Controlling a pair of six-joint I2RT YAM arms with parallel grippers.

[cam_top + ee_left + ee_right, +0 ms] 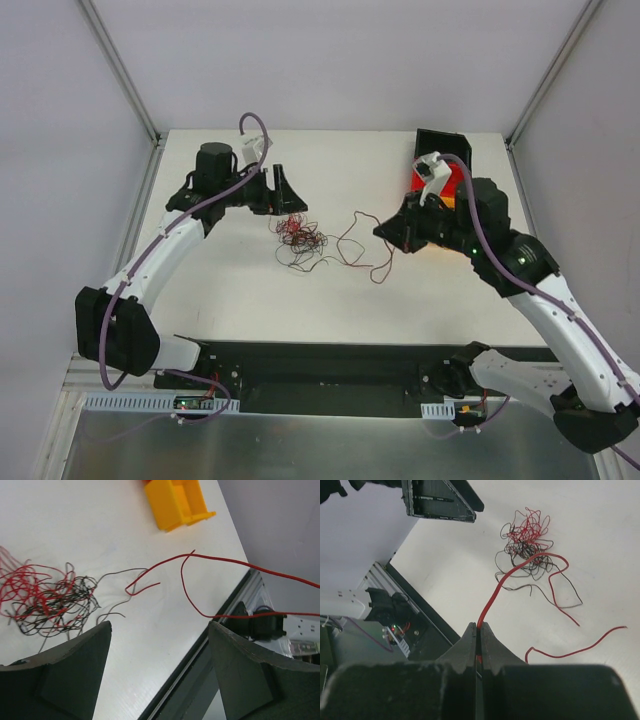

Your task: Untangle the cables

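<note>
The cables form a loose red and black tangle (298,238) on the white table's middle, also seen as a tangle (47,597) in the left wrist view and a tangle (525,540) in the right wrist view. One long red cable (352,228) hangs free of it to the right. My right gripper (479,627) is shut on this red cable (520,565), just right of the tangle (385,232). My left gripper (283,195) hangs open behind the tangle, nothing between its fingers (159,630). The lifted red cable (225,560) crosses in front of it.
A yellow bin (177,500) stands at the table's back right, behind the right arm (445,175). A black strip (330,365) runs along the table's near edge by the arm bases. White walls close in the left, back and right.
</note>
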